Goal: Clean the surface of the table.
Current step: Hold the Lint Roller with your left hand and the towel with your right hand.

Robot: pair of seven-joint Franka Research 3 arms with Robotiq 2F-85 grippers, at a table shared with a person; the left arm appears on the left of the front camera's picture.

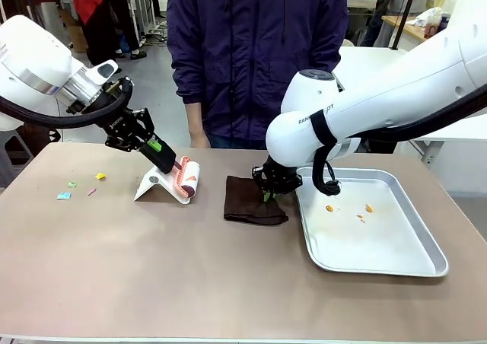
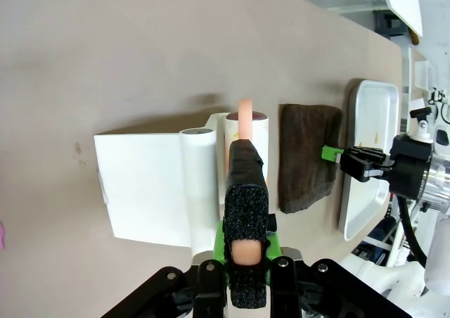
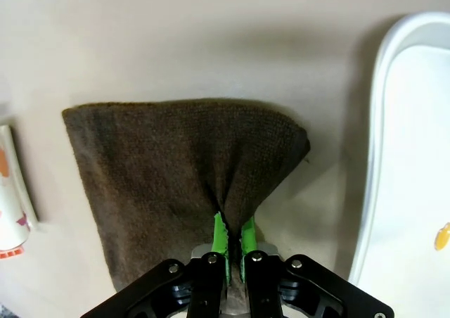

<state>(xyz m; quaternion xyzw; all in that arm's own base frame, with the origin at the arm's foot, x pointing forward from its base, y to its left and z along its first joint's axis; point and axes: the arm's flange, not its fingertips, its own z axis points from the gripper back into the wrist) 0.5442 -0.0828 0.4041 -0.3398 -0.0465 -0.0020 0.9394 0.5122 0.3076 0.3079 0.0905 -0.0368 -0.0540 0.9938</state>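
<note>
The brownish table (image 1: 152,275) carries a folded dark brown cloth (image 1: 247,201) near its middle. My right gripper (image 1: 269,195) is shut on the cloth's right edge; in the right wrist view the green pads (image 3: 220,235) pinch a bunched fold of the cloth (image 3: 162,170). My left gripper (image 1: 156,150) is shut on the black-wrapped handle of a lint roller (image 1: 188,178), whose roll rests against a white stand (image 1: 154,186). The left wrist view shows that gripper (image 2: 245,251) clamped on the handle, with the roll (image 2: 246,129), the stand (image 2: 144,191) and the cloth (image 2: 308,156) beyond.
A shiny metal tray (image 1: 396,262) with small orange bits (image 1: 368,208) lies at the right, close to the cloth. Small coloured paper scraps (image 1: 100,176) lie at the table's left. A person in a dark jacket (image 1: 255,47) stands at the far edge.
</note>
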